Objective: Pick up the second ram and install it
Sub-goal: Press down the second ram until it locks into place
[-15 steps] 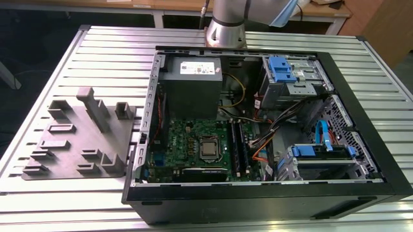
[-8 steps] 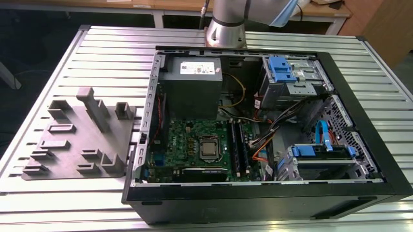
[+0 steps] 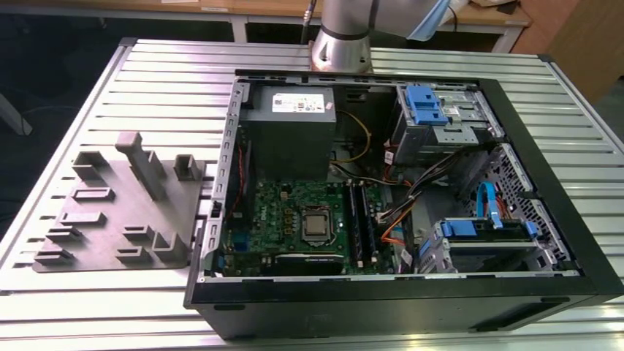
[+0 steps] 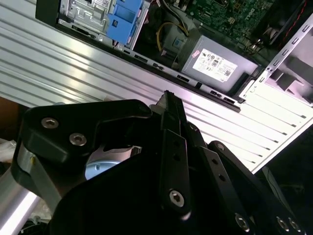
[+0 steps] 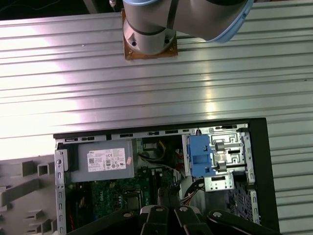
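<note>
The claw [image 5: 167, 208] hangs high over the open computer case [image 3: 390, 307], above its power supply [image 3: 289, 124] end near the counter [image 3: 166, 73] edge where the arm's base [image 3: 340, 51] is bolted, and it is shut, pinching nothing. Two long dark strips [image 3: 361, 219] stand in the memory slots beside the CPU socket [image 3: 316, 225] — the second ram may be one, unconfirmed. Loose cables [image 3: 392, 232] crowd those slots — a skewed descent could snag them or press crookedly.
</note>
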Controlling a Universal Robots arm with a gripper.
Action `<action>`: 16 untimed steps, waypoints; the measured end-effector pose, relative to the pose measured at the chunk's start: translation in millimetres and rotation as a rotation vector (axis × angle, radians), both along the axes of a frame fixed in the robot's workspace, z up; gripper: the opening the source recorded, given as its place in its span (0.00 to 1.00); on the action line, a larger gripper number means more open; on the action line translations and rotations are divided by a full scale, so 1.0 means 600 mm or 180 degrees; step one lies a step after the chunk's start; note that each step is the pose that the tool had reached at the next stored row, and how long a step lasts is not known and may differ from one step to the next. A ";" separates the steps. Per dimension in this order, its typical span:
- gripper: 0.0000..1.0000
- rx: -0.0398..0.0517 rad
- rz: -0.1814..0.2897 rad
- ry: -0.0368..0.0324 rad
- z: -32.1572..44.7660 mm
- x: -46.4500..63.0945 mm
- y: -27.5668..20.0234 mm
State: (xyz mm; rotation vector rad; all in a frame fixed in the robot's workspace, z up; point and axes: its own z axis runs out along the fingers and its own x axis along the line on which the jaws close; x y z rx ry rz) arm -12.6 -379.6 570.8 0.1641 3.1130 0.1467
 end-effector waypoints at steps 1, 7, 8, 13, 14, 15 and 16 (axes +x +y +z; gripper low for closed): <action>0.07 0.0000 0.0000 0.0000 0.000 0.000 -0.0005; 0.07 0.0000 0.0000 0.0000 0.000 0.000 -0.0008; 0.07 0.0000 0.0000 0.0000 0.000 0.000 -0.0010; 0.07 0.0000 0.0000 0.0000 0.000 0.000 -0.0048; 0.07 0.0000 0.0000 0.0000 0.000 0.000 -0.0056; 0.07 0.0000 0.0000 0.0000 0.000 0.000 -0.0066; 0.07 0.0000 0.0000 0.0000 0.000 0.000 -0.0075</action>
